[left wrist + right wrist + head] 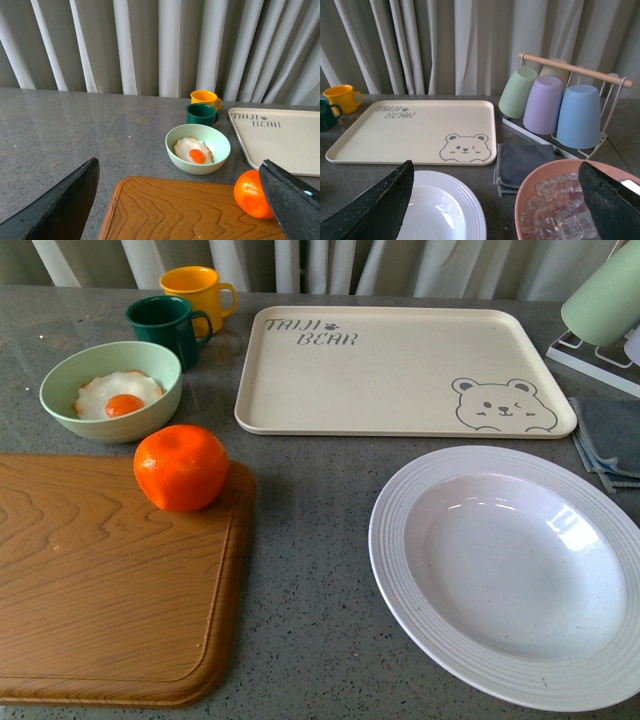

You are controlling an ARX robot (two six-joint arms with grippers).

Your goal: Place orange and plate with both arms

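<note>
The orange (pixel 181 467) sits on the far right corner of a wooden cutting board (pixel 100 580); it also shows in the left wrist view (pixel 251 195), partly behind one finger. The white plate (pixel 515 565) with a ridged rim lies on the grey table at the right front; part of it shows in the right wrist view (pixel 440 210). My left gripper (pixel 185 212) is open and empty above the board. My right gripper (pixel 500 210) is open and empty, above the plate's edge and a pink bowl. Neither gripper shows in the front view.
A cream bear tray (pixel 400 370) lies at the back middle. A pale green bowl with a fried egg (pixel 112 392), a green mug (pixel 166 328) and a yellow mug (pixel 197 292) stand back left. A cup rack (pixel 560 105), grey cloth (pixel 522 162) and pink bowl of ice cubes (pixel 560 205) are at right.
</note>
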